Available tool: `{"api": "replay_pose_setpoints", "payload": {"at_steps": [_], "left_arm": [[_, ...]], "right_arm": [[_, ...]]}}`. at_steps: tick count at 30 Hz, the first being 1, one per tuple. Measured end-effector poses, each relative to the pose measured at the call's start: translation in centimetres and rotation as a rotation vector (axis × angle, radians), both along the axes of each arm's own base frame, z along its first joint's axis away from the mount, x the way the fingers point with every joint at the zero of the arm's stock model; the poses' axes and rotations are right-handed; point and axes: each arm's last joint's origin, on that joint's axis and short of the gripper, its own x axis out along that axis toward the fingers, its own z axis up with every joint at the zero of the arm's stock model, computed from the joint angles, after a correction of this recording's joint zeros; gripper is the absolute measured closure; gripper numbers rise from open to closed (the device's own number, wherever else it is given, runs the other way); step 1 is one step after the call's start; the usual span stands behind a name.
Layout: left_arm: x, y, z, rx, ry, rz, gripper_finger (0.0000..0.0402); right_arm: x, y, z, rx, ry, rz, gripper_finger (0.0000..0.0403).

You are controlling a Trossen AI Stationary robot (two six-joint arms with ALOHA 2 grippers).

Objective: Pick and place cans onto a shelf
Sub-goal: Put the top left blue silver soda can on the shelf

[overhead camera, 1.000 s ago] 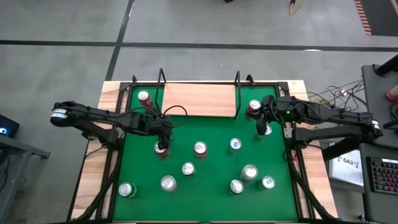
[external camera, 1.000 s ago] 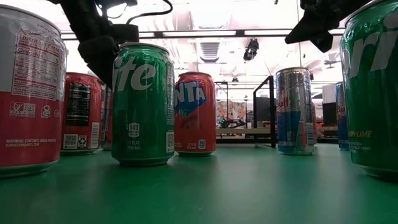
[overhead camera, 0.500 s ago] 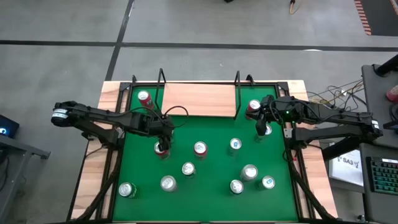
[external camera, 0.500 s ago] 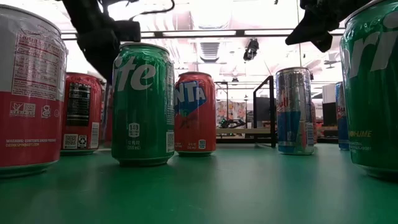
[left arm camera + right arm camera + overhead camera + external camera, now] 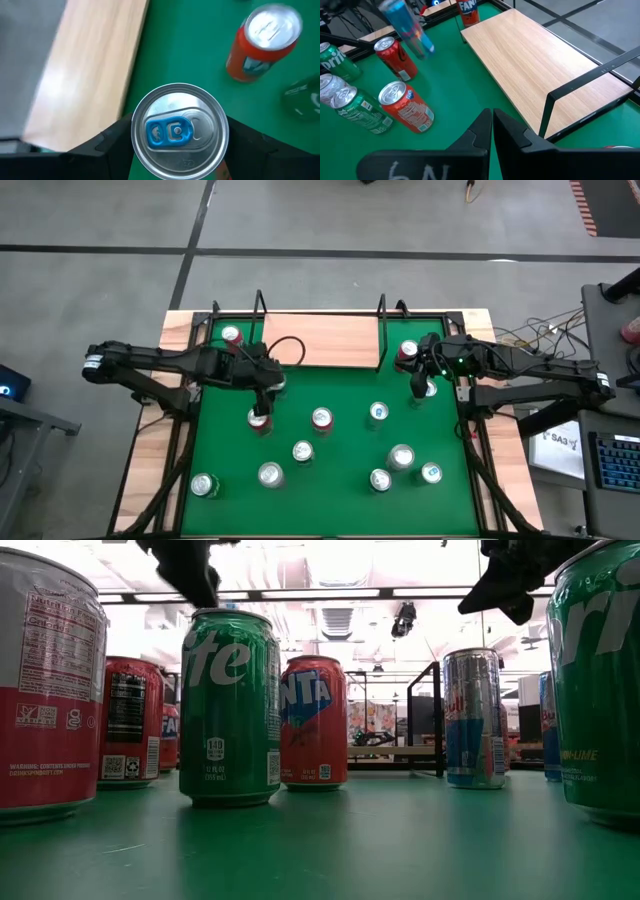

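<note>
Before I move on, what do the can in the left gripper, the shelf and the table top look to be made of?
The can between the left gripper fingers looks like thin metal, likely aluminium: bright brushed silver lid, blue pull tab. The shelf looks like light wood or a wood-look laminate, with visible grain and a matte face, on black wire uprights. The table top seems a matte green mat or felt; no glare.

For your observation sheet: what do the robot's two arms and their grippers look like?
Both arms are black and slim, with jointed segments. The left arm has a silver ring near its base and a looping black cable. The right arm shows a small green light. The right gripper has two dark wedge-shaped fingers.
</note>
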Motion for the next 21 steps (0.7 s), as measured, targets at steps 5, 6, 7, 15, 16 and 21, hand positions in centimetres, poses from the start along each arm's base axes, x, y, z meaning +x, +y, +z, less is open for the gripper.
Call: {"api": "replay_pose_setpoints", "payload": {"at_steps": [5, 6, 7, 15, 16, 21], "left_arm": [[0.1, 0.5, 3.3, 0.069, -0.050, -0.081, 0.0173], [0.1, 0.7, 3.9, 0.085, -0.061, -0.093, 0.0173], [0.1, 0.9, 4.4, 0.100, -0.069, -0.104, 0.0173], [1.6, 4.6, 6.3, 0.140, -0.053, -0.162, 0.0172], [1.8, 5.2, 6.2, 0.143, -0.033, -0.168, 0.0171], [2.7, 8.6, 5.3, 0.126, 0.062, -0.194, 0.0171]], "right_arm": [[0.0, 0.0, 0.0, 0.000, 0.000, 0.000, 0.0394], [0.0, 0.0, 0.0, 0.000, 0.000, 0.000, 0.0394], [0.0, 0.0, 0.0, 0.000, 0.000, 0.000, 0.0394], [0.0, 0.0, 0.0, 0.000, 0.000, 0.000, 0.0394], [0.0, 0.0, 0.0, 0.000, 0.000, -0.001, 0.0394], [0.0, 0.0, 0.0, 0.000, 0.000, 0.000, 0.0394]]}}
